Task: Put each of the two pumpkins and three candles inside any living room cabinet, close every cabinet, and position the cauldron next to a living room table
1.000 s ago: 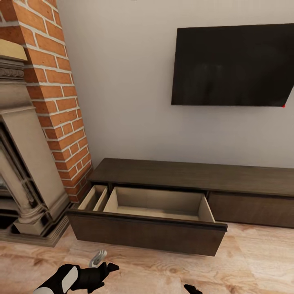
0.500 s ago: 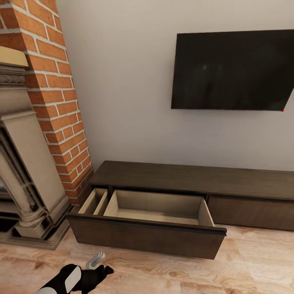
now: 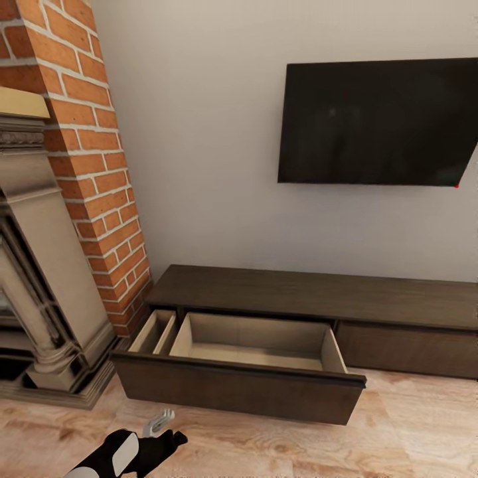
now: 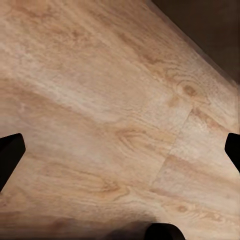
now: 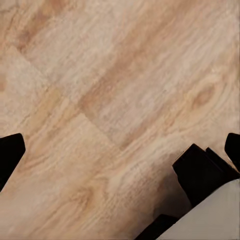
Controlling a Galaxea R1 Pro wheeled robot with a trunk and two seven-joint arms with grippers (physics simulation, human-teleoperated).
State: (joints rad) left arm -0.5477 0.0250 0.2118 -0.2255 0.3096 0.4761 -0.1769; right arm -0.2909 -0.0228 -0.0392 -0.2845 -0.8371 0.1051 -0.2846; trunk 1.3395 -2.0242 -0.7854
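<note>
The long low dark-brown cabinet stands against the wall under the TV. Its left drawer is pulled out wide, and the pale inside holds nothing I can see. No pumpkins, candles or cauldron are in view. My left gripper hangs low over the wooden floor in front of the drawer; in the left wrist view its fingertips stand far apart over bare planks, so it is open. My right gripper is open too, above bare floor.
A brick column and a stone fireplace surround stand left of the cabinet. A black TV hangs on the wall above it. Wooden floor spreads in front. A black and white robot part shows in the right wrist view.
The whole head picture has slid downward, so the camera has moved. The drawer stays open. The right arm's dark tip has left the bottom edge of the head view.
</note>
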